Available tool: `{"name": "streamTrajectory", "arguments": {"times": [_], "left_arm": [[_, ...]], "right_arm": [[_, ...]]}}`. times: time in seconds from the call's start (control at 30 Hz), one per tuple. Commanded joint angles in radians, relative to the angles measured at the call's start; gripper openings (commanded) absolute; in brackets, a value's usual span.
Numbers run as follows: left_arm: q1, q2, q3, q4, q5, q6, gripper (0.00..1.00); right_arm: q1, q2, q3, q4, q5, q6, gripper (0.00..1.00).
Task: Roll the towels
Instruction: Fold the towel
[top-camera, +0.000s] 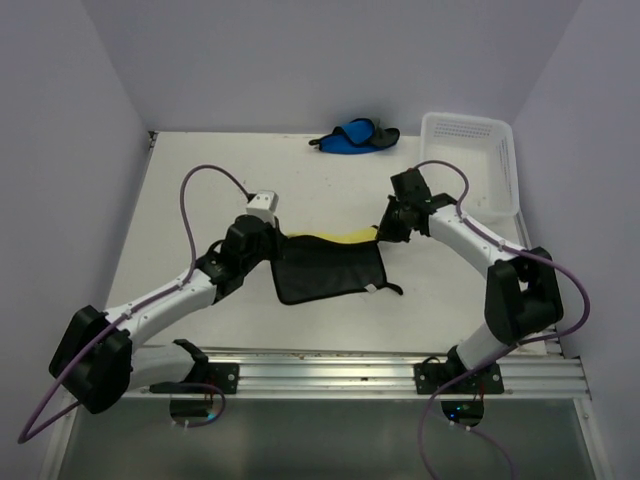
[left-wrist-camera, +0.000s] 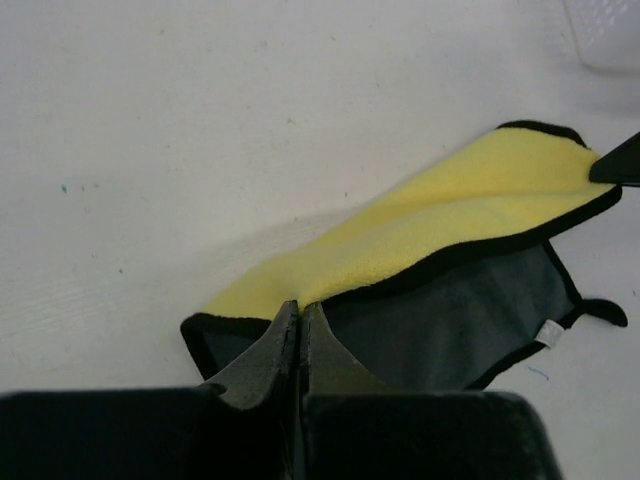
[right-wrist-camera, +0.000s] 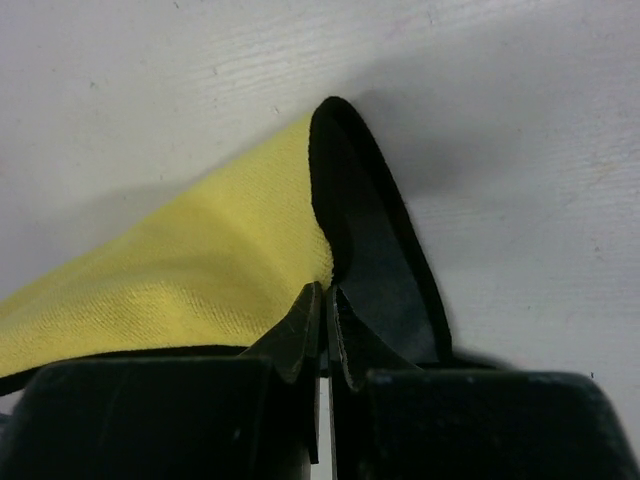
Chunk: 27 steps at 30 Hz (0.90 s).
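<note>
From above, one white basket (top-camera: 505, 180) is standing at the far right corner of the tabletop (top-camera: 200, 180). Two towels are lying outside it. The blue towel (top-camera: 352, 137) is lying bunched at the far edge, just left of the basket. The yellow towel (top-camera: 330, 262) is lying in the middle between the two arms, showing mostly its dark grey side, with a yellow strip along its far edge. The left claw (top-camera: 275, 238) is sitting at its far left corner and the right claw (top-camera: 385, 228) at its far right corner.

In the left wrist view, the left claw (left-wrist-camera: 300, 310) is pressed together, pinching the black edging of the yellow towel (left-wrist-camera: 420, 225), whose yellow part is folding over the grey part.

In the right wrist view, the right claw (right-wrist-camera: 325, 295) is also pressed together, pinching the yellow towel (right-wrist-camera: 200, 270) near its black-edged corner, which is standing up from the tabletop.
</note>
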Motion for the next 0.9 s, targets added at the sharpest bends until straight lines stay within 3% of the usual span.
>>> {"name": "streamTrajectory", "arguments": {"times": [0.0, 0.37, 0.87], "left_arm": [[0.008, -0.042, -0.072, 0.047, 0.101, -0.042, 0.00], [0.000, -0.132, -0.255, 0.011, 0.207, -0.148, 0.00], [-0.024, -0.163, -0.314, -0.021, 0.198, -0.142, 0.00]], "right_arm": [[-0.002, -0.047, -0.028, 0.026, -0.028, -0.032, 0.00], [-0.004, -0.131, -0.221, 0.075, -0.009, -0.046, 0.00], [-0.001, -0.193, -0.325, 0.102, -0.032, -0.088, 0.00]]}}
